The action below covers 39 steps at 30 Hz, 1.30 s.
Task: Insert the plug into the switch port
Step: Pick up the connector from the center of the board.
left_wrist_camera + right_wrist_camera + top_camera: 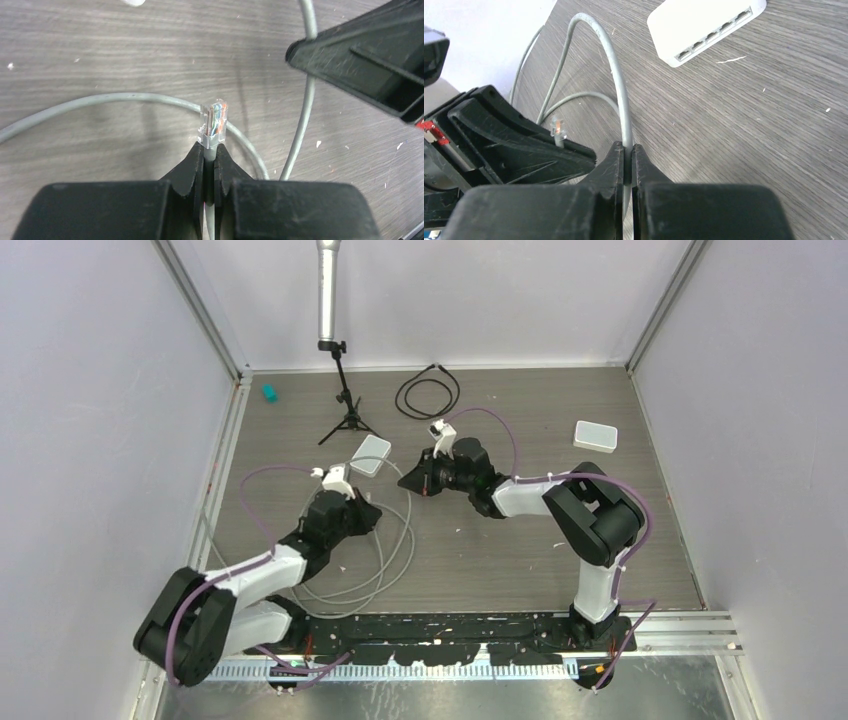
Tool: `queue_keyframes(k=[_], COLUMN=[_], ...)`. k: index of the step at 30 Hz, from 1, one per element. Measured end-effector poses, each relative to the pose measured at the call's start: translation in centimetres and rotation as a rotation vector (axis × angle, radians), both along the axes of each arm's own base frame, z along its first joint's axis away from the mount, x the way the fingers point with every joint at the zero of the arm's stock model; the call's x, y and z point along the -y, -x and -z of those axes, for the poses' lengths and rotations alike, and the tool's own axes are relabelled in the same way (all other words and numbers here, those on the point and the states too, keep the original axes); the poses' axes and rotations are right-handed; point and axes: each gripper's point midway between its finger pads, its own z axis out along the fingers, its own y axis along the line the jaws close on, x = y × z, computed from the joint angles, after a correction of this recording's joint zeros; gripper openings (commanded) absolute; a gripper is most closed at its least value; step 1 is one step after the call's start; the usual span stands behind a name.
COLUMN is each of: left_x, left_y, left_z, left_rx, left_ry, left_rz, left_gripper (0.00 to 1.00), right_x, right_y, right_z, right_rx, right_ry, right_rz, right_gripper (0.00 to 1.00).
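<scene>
- Grey cable curves over the wood-grain table in the left wrist view. The left gripper is clamped shut on it directly behind the clear plug.
- Only this close view shows the plug in detail. It sticks out past the fingertips, with coloured wires visible inside its clear body.
- The right wrist view shows the right gripper closed on the same cable farther along, where it arches up from the table.
- Only the right wrist view shows the ports, a row along the side of the white switch that faces this camera. Here the plug appears small at the left, well apart from the switch, in no port.
- The overhead view gives the layout. The two grippers meet near the middle of the table, and the switch lies flat just beyond the left one and beside the right one. Slack cable loops back toward the arm bases, and the plug itself is too small to make out.
- It also shows a second white box to the right. At the back are a coiled black cord, a small tripod and a teal object.
</scene>
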Motion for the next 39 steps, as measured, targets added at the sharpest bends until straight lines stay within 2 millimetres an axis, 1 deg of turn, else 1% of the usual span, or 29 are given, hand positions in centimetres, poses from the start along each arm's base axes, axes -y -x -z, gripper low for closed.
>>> queue_keyframes(k=[3,5,8,11,13,17,21,23,25,29,34,39], left_x=[-1.0,-1.4,-1.6,-1.7,-1.4,-0.1,2.5,3.8,4.6,5.1,5.5,5.5], left_y=[1.2,1.5,1.2,0.8,0.3,-2.0,-4.5,-5.4,-6.0,-6.4,-7.2,-7.7], left_z=[0.1,-0.3,-1.1,-1.0,-0.8,-0.3,0.0,0.0,-0.1,0.1,-1.3,-2.5], left_rx=[-0.001,0.015,0.053,0.067,0.069,0.068,0.064,0.065,0.071,0.080,0.168,0.274], left_ry=[-0.010,-0.017,-0.028,-0.057,-0.077,-0.104,-0.091,-0.072,-0.058,-0.050,-0.051,-0.063], left_rz=[-0.015,-0.021,-0.018,-0.008,0.003,0.028,0.091,0.124,0.143,0.157,0.181,0.194], left_gripper=[0.00,0.00,0.00,0.00,0.00,0.00,0.00,0.00,0.00,0.00,0.00,0.00], right_x=[0.1,-0.1,-0.5,-0.8,-1.0,-1.3,-1.5,-1.5,-1.5,-1.2,-1.1,-0.9], right_y=[-0.1,0.0,0.2,0.7,1.0,1.5,1.9,1.9,1.9,1.7,1.3,0.9], right_z=[-0.1,-0.5,-1.3,-1.9,-2.3,-3.0,-3.3,-3.3,-3.2,-3.0,-3.0,-2.9], right_rx=[-0.007,-0.005,0.005,0.006,0.006,0.014,0.017,0.017,0.018,0.015,0.020,0.028], right_ry=[-0.010,-0.027,-0.061,-0.095,-0.111,-0.139,-0.150,-0.150,-0.148,-0.140,-0.135,-0.127], right_rz=[0.003,-0.006,-0.028,-0.054,-0.073,-0.112,-0.134,-0.137,-0.137,-0.128,-0.114,-0.104], right_gripper=[0.01,0.01,0.01,0.01,0.01,0.01,0.01,0.01,0.01,0.01,0.01,0.03])
